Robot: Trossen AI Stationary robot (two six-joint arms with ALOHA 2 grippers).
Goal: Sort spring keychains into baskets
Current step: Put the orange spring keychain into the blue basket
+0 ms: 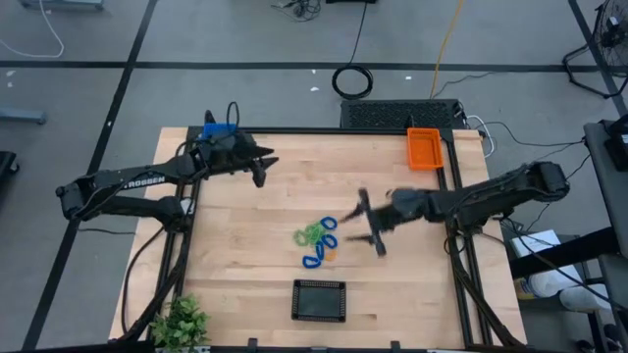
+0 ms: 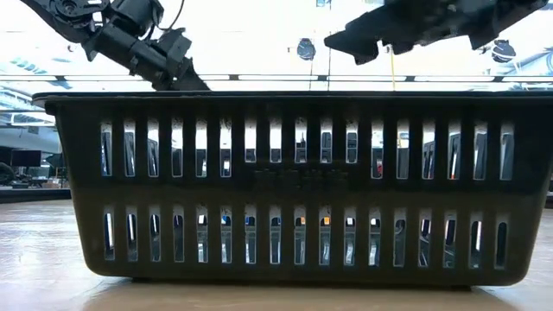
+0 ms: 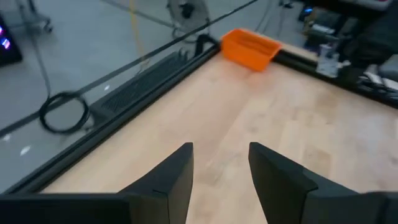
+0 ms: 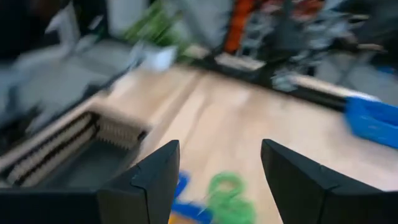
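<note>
**High view: keychains in the middle, three baskets around them**

In the high view we see the wooden table (image 1: 255,235) from above. A small pile of spring keychains lies near its centre: a green keychain (image 1: 311,234), a blue keychain (image 1: 316,258) just beside it, another blue loop at the top of the pile and a small orange piece that touches them. We cannot count them more exactly.

The orange basket (image 1: 424,148) stands at the far right corner of the table. The black basket (image 1: 319,300) stands at the near edge, well apart from the pile. The blue basket (image 1: 218,129) is at the far left corner, mostly covered by the left arm. We cannot tell if something lies inside the blue basket; the other two are empty.

The right gripper (image 1: 367,226) hangs over the table just to the right of the pile. Its fingers stand wide apart and hold nothing; in the right wrist view we see the green and blue coils on the wood between the two dark fingers (image 4: 149,180).

The left gripper (image 1: 263,168) is near the far left part of the table, away from the keychains. In the left wrist view its fingers (image 3: 174,177) have a clear gap, with only bare wood between them, and the orange basket is far in front.

In the low view the black basket fills almost the whole picture, with both arms above it.

A green plant (image 1: 181,322) stands at the near left corner.
</note>
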